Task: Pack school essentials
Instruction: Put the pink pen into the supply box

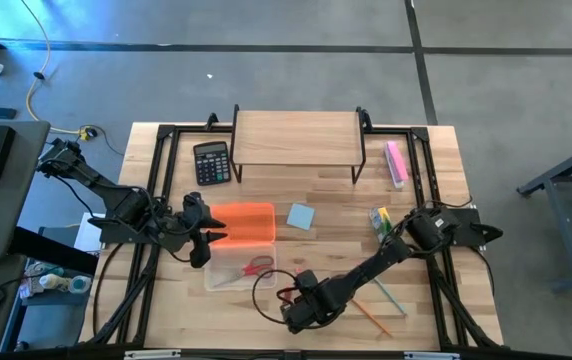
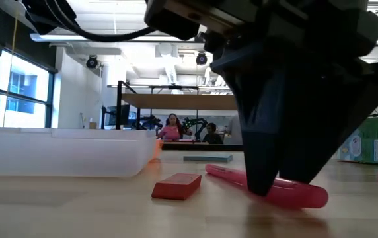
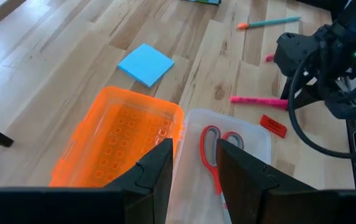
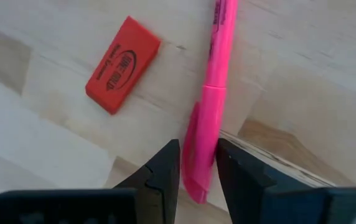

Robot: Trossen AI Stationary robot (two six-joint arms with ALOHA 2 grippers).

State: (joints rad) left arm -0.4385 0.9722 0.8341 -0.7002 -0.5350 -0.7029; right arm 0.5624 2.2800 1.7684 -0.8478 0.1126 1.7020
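Right pincer (image 4: 195, 168), near the tabletop's front edge, part open around one end of the pink highlighter (image 4: 218, 81) lying flat; red eraser (image 4: 123, 64) just beside. Left pincer (image 3: 193, 165), fingers narrowly parted and empty, hangs over the orange box, beside the clear box (image 3: 252, 134) containing scissors (image 3: 212, 146).

Red eraser (image 4: 122, 64) just beside pink highlighter (image 4: 210, 93); bare wood between.

The counter (image 4: 302, 68) is smooth, pale, grained wood; the pink highlighter (image 4: 212, 93) is glossy plastic, the red eraser (image 4: 122, 64) matt rubber, and the orange bin (image 3: 119, 140) translucent plastic.
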